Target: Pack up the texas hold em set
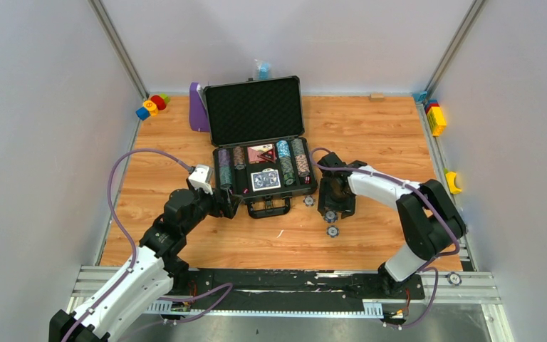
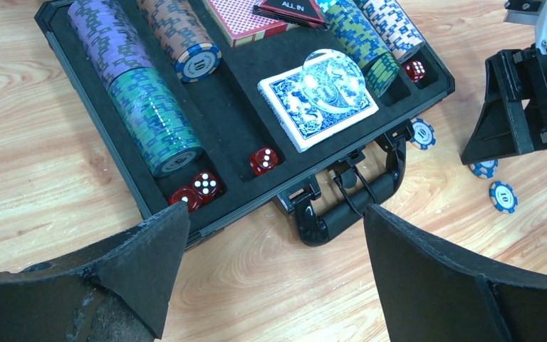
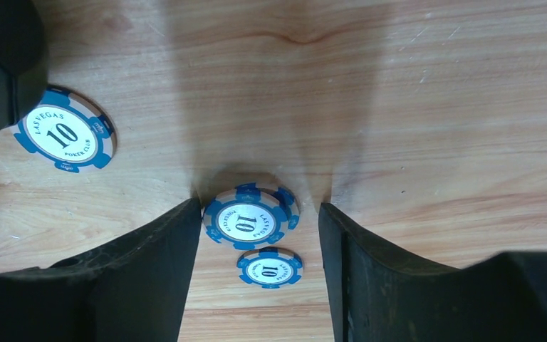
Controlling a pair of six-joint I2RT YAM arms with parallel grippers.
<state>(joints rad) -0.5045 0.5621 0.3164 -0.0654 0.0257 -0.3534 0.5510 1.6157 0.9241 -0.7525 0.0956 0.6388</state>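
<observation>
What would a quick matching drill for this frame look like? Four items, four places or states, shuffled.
Things:
1. case lid
2. blue card deck
3. loose blue chips
4. left gripper

Places or states:
A. lying on the wooden table
B. jaws wide, holding nothing
C. raised upright
D. flat inside the case

Pairs: 1-C, 2-D, 3-A, 4-B
</observation>
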